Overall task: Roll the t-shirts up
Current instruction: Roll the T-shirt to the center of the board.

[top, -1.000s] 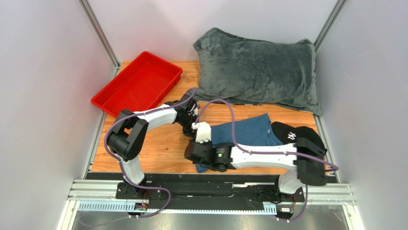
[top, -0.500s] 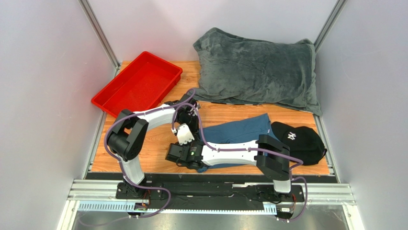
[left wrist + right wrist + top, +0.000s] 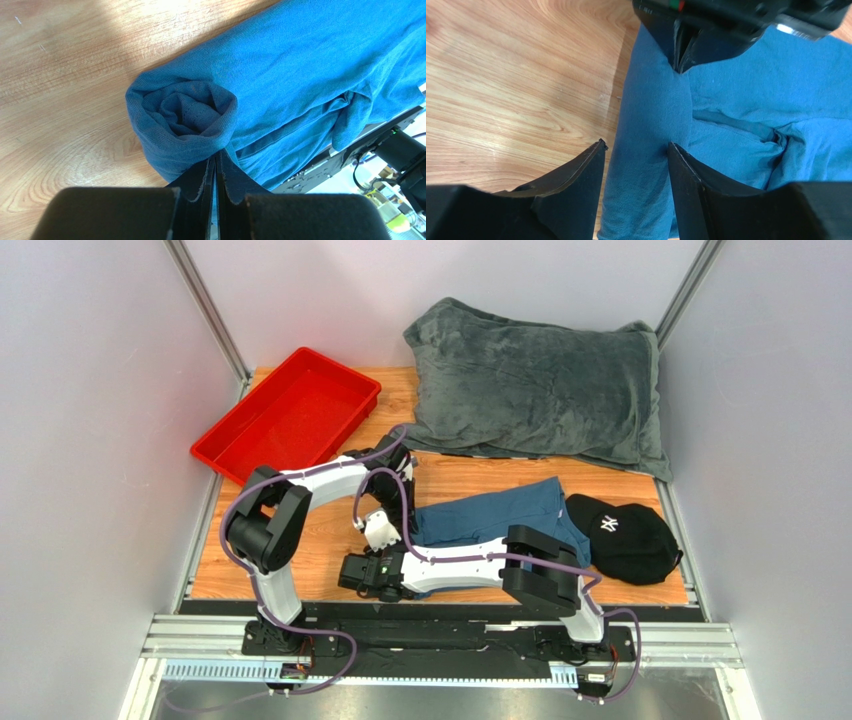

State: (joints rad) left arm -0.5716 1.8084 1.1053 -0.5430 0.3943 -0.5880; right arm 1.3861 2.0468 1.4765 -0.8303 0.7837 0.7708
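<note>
So we've got the teal-blue t-shirt [image 3: 500, 515] lying on the wooden counter [image 3: 330, 535], near the middle and toward the near edge. A black cap [image 3: 620, 530] touches its right end and the grey blanket [image 3: 540, 390] is piled up behind it on the far side. The red tray [image 3: 345, 370] sits well apart at the far left. The shirt's left end is wound into a tight rolled end [image 3: 182, 117], and in the left wrist view we can see the spiral of layers. The left pincer [image 3: 216, 160] has its jaws squeezed together, nipping the fabric at the edge of that roll. The right pincer [image 3: 636, 145] comes in from the near side with its jaws apart, one on each side of the roll. The right-hand finger [image 3: 691, 190] looks like it's touching the cloth. The other finger sits just beside the roll over bare wood, so we'd call it a loose straddle rather than a grip. The rest of the shirt trails off to the right, flat and a bit bunched.
</note>
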